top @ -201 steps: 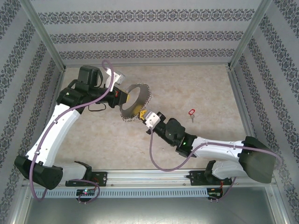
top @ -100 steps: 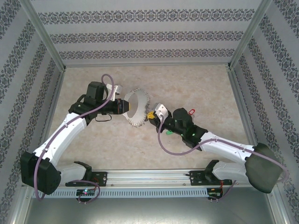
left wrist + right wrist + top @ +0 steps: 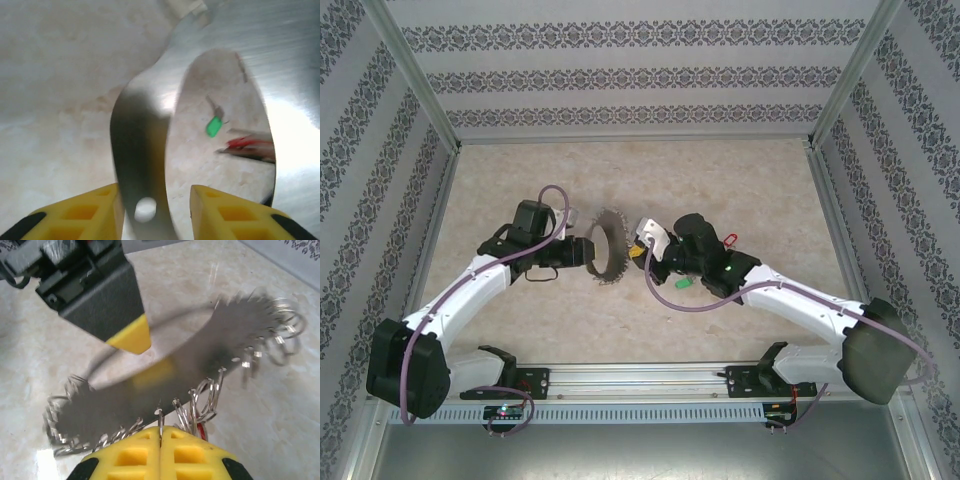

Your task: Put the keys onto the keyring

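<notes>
Zero keys on so far: your right gripper (image 3: 160,429) is clamped on the fringe of the keyring (image 3: 605,245), left gripper (image 3: 152,192) parted around its band, green key (image 3: 682,283) and red key (image 3: 727,239) lying loose to the keyring's right.

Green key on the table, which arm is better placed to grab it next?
Probably left: the left gripper stands open astride the keyring, while the right gripper is shut on its fringe.

Lab test cell: alu frame (image 3: 415,80), patterned walls (image 3: 640,75).
</notes>
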Motion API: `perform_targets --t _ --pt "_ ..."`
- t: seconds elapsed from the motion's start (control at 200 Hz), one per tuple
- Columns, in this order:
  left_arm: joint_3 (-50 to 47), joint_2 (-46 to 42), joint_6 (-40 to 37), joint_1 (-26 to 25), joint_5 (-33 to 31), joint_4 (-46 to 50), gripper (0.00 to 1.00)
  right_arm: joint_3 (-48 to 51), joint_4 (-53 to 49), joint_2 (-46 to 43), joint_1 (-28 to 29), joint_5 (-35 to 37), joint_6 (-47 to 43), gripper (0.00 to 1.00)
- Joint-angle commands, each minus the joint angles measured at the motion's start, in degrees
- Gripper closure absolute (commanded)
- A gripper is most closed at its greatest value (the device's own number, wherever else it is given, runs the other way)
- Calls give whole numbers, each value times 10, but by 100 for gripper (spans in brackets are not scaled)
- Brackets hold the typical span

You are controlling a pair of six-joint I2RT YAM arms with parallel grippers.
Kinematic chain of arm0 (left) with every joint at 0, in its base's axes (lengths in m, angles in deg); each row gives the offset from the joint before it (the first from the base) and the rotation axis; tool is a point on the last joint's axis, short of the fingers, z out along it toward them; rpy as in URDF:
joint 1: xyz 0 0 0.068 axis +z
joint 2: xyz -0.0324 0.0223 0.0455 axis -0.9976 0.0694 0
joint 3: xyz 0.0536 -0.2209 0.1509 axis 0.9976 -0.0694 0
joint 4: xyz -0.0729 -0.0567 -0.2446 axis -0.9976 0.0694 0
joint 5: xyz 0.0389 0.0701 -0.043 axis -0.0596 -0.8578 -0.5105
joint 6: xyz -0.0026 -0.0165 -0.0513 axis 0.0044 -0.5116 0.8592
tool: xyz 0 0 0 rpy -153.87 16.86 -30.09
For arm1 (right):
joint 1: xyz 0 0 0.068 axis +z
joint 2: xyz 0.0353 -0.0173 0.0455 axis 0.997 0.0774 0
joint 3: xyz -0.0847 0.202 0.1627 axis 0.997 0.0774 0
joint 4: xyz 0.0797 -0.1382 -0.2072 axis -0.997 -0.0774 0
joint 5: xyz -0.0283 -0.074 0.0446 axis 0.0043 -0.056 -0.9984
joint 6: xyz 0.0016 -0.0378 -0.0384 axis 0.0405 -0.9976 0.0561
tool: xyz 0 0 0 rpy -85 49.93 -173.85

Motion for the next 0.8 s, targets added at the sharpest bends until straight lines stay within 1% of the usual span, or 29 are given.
perform_targets --t 0.0,0.075,0.26,0.365,0.47,0.52,0.624,0.709,0.764,0.794 --pt "-23 -19 0 6 -30 -25 58 -32 -32 16 -2 -20 -13 100" --pt "-41 -33 0 8 -40 -35 53 -49 -51 29 -3 -27 -9 100" --pt "-70 -87 -24 10 -50 -58 49 -73 -74 61 -9 -43 20 100" --pt "-98 -136 -37 9 -21 -114 48 -99 -97 87 -15 -40 61 100" --pt "-153 -191 -38 2 8 -219 47 -118 -100 111 -16 -29 125 100" --pt "-178 -212 -46 -11 3 -255 45 -124 -97 123 -16 -24 154 100" --pt "-203 -241 -73 -52 -39 -260 41 -132 -96 142 -16 16 219 100" --pt "-213 -244 -93 -93 -68 -266 38 -138 -100 152 -15 33 255 100" --pt "-219 -239 -106 -124 -91 -279 33 -141 -105 155 -14 43 272 100" --pt "-221 -234 -119 -142 -100 -286 32 -144 -108 157 -13 48 278 100"
